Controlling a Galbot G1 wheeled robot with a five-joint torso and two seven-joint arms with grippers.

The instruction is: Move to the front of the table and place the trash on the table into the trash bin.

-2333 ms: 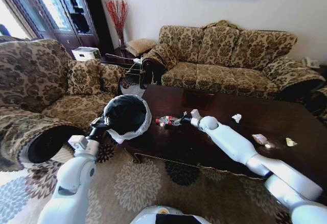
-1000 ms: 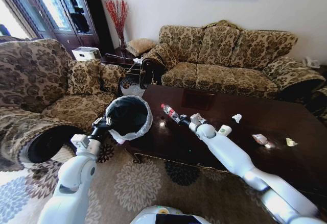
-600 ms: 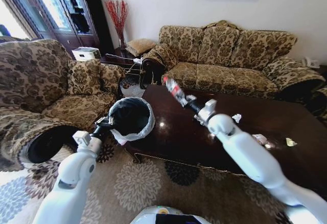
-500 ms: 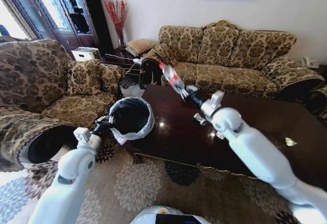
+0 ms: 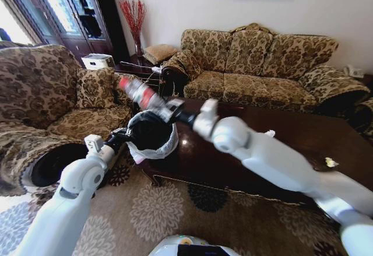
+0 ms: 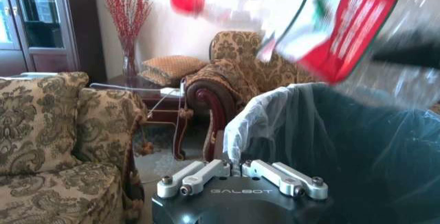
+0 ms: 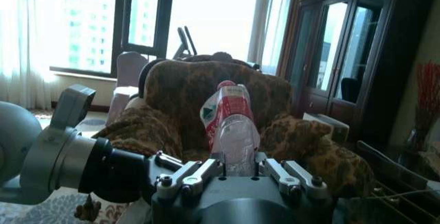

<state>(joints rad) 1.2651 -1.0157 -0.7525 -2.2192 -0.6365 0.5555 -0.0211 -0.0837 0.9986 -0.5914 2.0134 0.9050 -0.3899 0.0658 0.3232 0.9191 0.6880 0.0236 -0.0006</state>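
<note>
The right gripper is clenched on the bottle, which sticks out past the jaws, tilted, with its red cap at the far end. In the right wrist view the bottle stands straight out from between the fingers, its red label wrapped round the upper half; the writing on it is too blurred to read. Just below the jaws sits the bin, so the bottle hangs above its far rim, not touching it.

The left gripper is closed on the left rim of the bin and its whitish bag. In the left wrist view the word GALBOT is printed on the gripper body, the fingers lie against the bag's edge, and the bin's dark inside opens beyond them. Above that opening the bottle's label shows white lettering on red, smeared past reading.

Beyond the bin, under the right arm, lies the table. A crumpled paper rests on it well away from the jaws, and a small wrapper lies farther out near the table's right end.
</note>
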